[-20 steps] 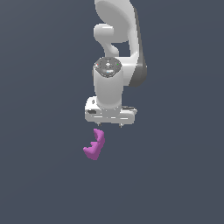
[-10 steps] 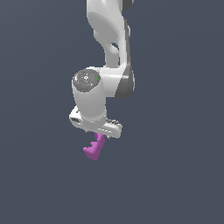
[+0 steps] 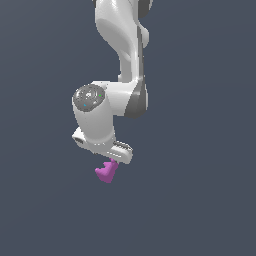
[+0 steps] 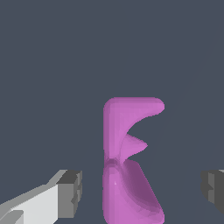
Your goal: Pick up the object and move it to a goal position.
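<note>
Low in the centre of the exterior view, the object (image 3: 106, 171) sits just under the gripper (image 3: 116, 159). In the wrist view the gripper (image 4: 142, 192) is spread, its fingers (image 4: 70, 193) apart from the object (image 4: 127, 162) between them.

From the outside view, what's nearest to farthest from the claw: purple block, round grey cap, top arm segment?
1. Purple block, just below the gripper.
2. Grey cap, above it.
3. Top arm segment, highest up.
</note>
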Tool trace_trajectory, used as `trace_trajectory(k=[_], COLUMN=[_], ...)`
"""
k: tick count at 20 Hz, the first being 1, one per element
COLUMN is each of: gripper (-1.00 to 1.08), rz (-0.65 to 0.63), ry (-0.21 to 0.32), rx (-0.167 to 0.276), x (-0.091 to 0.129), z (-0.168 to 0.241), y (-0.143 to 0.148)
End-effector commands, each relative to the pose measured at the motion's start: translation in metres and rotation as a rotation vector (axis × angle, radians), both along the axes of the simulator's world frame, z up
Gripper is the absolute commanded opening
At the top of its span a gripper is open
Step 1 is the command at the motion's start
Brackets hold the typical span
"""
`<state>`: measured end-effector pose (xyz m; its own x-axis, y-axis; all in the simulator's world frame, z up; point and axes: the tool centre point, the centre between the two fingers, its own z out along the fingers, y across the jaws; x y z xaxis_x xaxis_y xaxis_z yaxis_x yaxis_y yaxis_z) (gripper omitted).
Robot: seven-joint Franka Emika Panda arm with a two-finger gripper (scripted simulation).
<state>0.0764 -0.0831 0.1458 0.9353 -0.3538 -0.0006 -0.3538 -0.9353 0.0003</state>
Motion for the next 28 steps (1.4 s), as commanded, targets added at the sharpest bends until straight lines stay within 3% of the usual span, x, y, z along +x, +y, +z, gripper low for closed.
trace_trajectory(k=[1, 12, 19, 20, 28], gripper=[1.00, 1.00, 1.00, -1.00, -1.00], rz=[0.000, -0.003, -0.003, -0.003, -0.003], ry=[0.000, -0.001, -0.001, -0.001, -0.001], rx=[0.000, 0.000, 0.000, 0.000, 0.000], x=[0.000, -0.001, 0.001, 0.001, 0.001], z=[0.000, -0.046, -0.050, -0.050, -0.050], y=[0.000, 0.000, 0.000, 0.000, 0.000])
